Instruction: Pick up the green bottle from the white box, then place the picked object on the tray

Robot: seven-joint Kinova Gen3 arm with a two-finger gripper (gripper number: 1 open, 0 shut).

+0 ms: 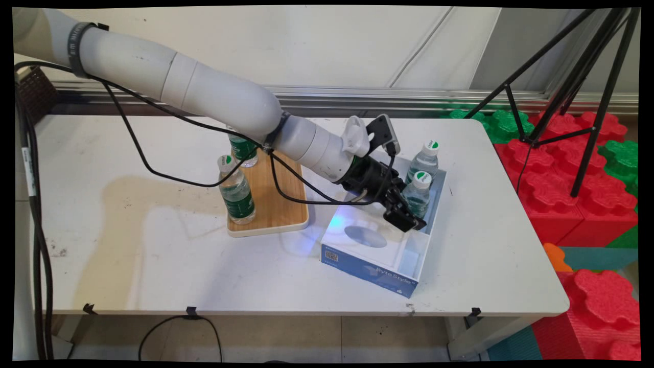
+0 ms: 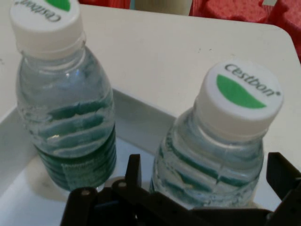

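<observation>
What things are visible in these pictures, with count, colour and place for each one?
Clear plastic water bottles with white caps and green labels: four; two in the box, two on the board.
White open cardboard box with blue side: one, table's right half.
Light wooden board: one, table's centre.
White table: one.
Black tripod: one, right.
Red and green foam blocks: several, right floor.
Black claw: one, around the nearer box bottle.

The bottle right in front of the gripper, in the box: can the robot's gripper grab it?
Probably yes. The gripper is open, one finger on each side of the nearer bottle. The other bottle stands apart, and nothing blocks the way inside the box.
</observation>
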